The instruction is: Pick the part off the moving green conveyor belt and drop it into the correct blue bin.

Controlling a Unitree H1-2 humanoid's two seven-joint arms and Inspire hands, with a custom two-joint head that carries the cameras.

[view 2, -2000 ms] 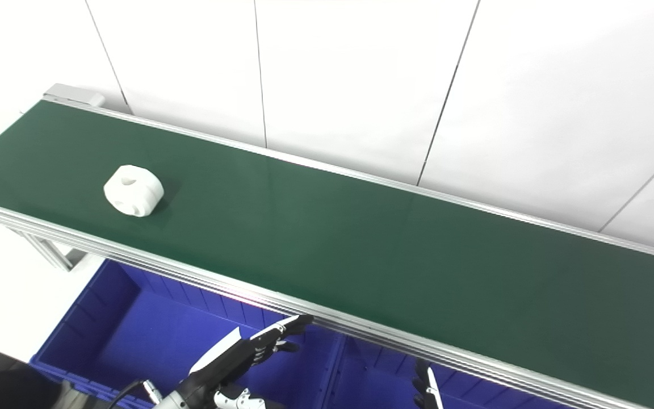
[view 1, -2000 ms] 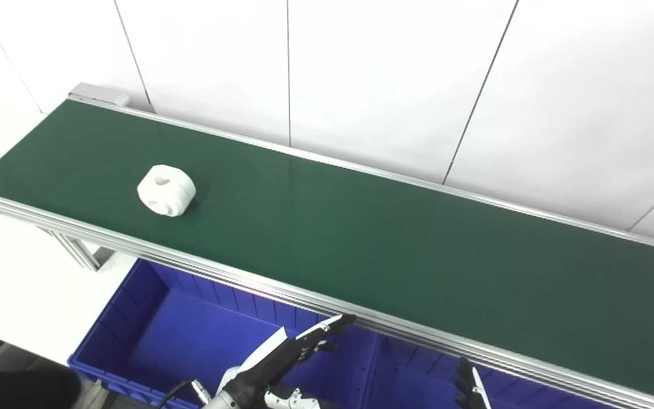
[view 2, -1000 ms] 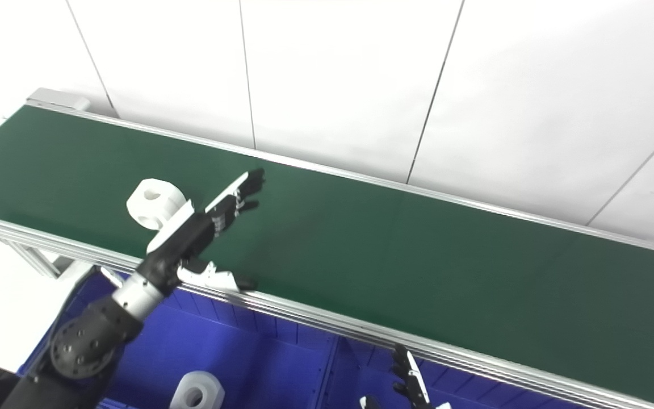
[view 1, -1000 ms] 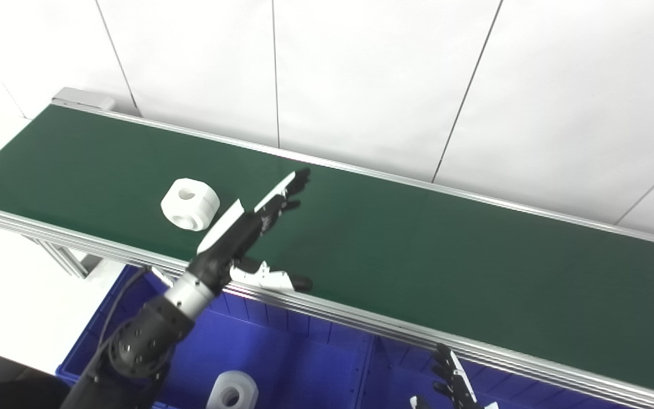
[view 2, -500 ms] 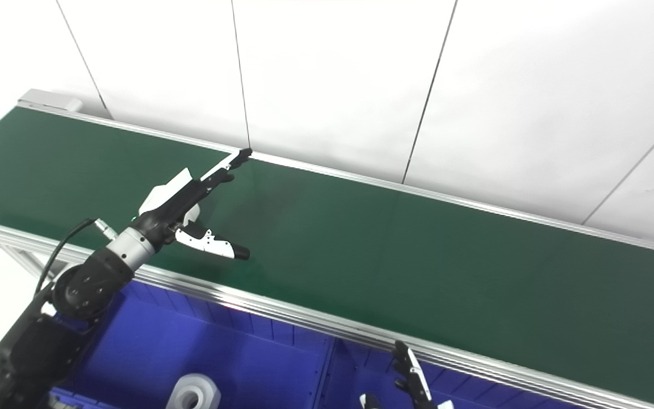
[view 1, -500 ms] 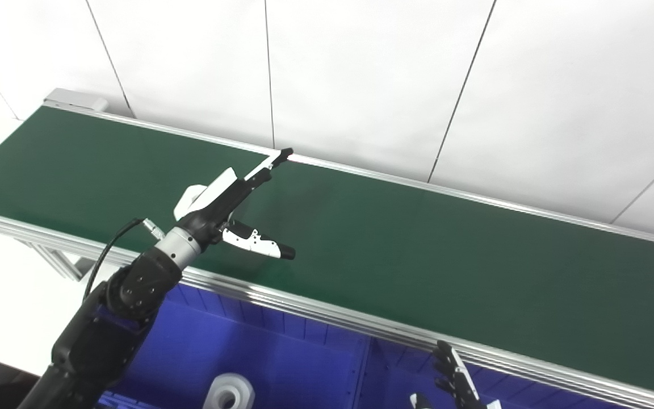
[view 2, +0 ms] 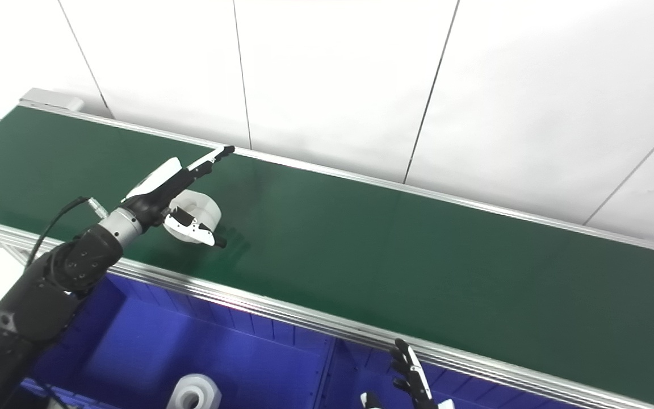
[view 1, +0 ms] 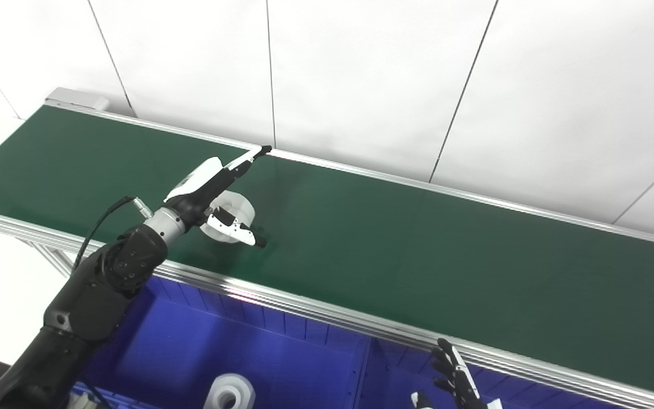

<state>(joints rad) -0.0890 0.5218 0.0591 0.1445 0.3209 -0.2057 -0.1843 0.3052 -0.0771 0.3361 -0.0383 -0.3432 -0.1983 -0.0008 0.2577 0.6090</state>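
Note:
A white round part (view 1: pixel 236 209) with a hole lies on the green conveyor belt (view 1: pixel 389 244), left of centre. My left hand (view 1: pixel 213 190) is open over the belt, fingers stretched above and past the part, thumb in front of it; the part sits in the gap between them (view 2: pixel 202 209). My right hand (view 1: pixel 455 380) is open, low at the bottom edge below the belt's near rail, holding nothing. Two blue bins sit under the belt: a left bin (view 1: pixel 281 363) and a right bin (view 1: pixel 395 380).
A second white part (view 1: pixel 229 392) lies in the left blue bin. The belt's aluminium near rail (view 1: pixel 327 315) runs between the belt and the bins. A white panelled wall (view 1: pixel 361 74) stands right behind the belt.
My left hand rose from the bin area onto the belt and dropped around the part. The part travelled rightward along the belt. The camera shifted slightly. The right hand stayed low.

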